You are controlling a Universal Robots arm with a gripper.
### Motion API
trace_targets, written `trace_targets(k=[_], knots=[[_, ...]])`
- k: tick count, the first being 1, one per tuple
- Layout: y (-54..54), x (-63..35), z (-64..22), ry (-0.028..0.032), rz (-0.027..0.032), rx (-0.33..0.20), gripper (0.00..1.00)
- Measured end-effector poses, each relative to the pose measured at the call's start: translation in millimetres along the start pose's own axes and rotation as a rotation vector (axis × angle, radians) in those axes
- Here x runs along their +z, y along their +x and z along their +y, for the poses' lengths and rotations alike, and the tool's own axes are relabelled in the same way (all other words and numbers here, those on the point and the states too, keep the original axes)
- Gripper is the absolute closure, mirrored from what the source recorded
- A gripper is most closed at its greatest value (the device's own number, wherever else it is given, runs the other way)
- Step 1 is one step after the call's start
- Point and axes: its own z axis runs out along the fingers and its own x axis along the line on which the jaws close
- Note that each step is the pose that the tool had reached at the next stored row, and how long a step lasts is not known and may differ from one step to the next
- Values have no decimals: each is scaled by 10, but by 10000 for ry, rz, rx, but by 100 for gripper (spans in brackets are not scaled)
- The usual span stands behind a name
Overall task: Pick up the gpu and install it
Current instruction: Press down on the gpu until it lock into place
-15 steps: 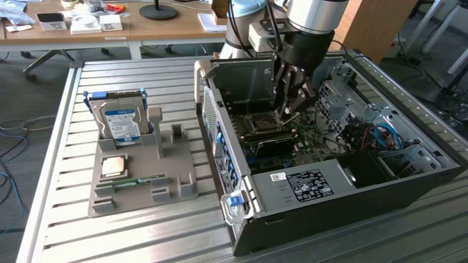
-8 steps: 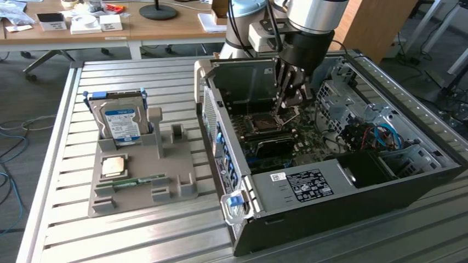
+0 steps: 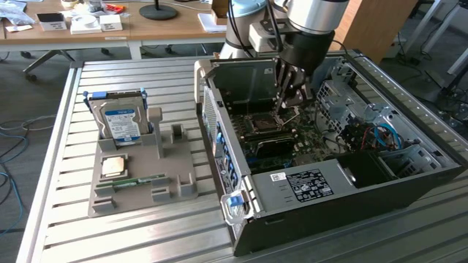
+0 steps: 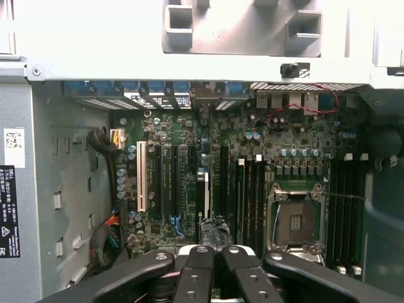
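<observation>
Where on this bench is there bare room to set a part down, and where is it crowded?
Free: the slatted table in front of the grey holder tray, and the strip between tray and computer case. Crowded: the tray's back corner with the hard drive, and the case interior, where the gripper hangs over the motherboard.

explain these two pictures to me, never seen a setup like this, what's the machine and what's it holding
The machine is a silver robot arm ending in a black gripper. One picture comes from a camera off to the side, the other from a camera on the wrist, looking into an open dark computer case at its green motherboard. The gripper seems shut on nothing. On the slatted metal table, a grey holder keeps a silver hard drive with blue-white label and a narrow green memory stick.
</observation>
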Motion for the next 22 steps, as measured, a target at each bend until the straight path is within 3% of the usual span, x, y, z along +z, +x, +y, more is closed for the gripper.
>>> trace_targets(k=[8,14,22], knots=[[0,8,-5,1,-3,1,89],[3,93,-5,0,-1,1,89],[2,107,-9,1,-3,-1,89]])
